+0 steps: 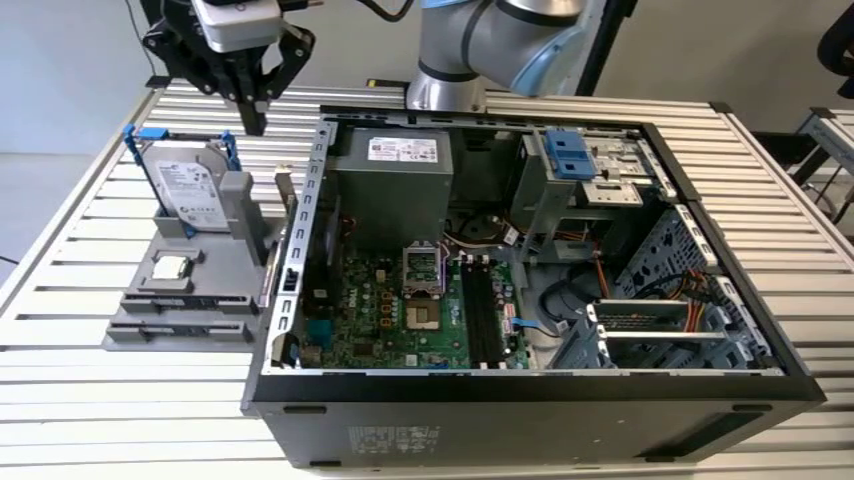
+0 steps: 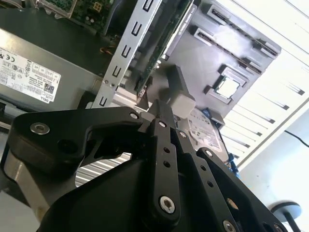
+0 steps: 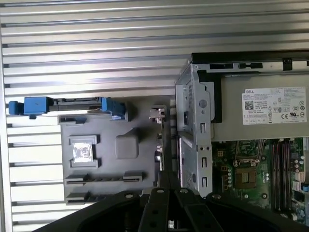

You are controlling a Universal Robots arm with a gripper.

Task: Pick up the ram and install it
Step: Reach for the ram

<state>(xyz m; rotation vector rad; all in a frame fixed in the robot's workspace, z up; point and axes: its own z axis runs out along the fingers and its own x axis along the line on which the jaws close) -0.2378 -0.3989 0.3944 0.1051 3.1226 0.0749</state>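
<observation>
The gripper [image 1: 252,122] was pictured hanging above the far end of the grey holder [image 1: 220,255], its fingers pressed together on nothing. The ram [image 1: 283,240] was stood on edge in that holder, in the slotted mounts at its near end. Its long axis was at right angles to the case wall. A slim green expansion card was shown edge-on in the first wrist view [image 3: 161,145].

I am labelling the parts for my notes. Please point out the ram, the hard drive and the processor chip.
ram [image 2: 164,41]: second wrist view, in the slotted mounts.
hard drive [image 1: 187,188]: exterior view, its labelled face.
processor chip [image 1: 170,267]: exterior view, its silver top.
</observation>
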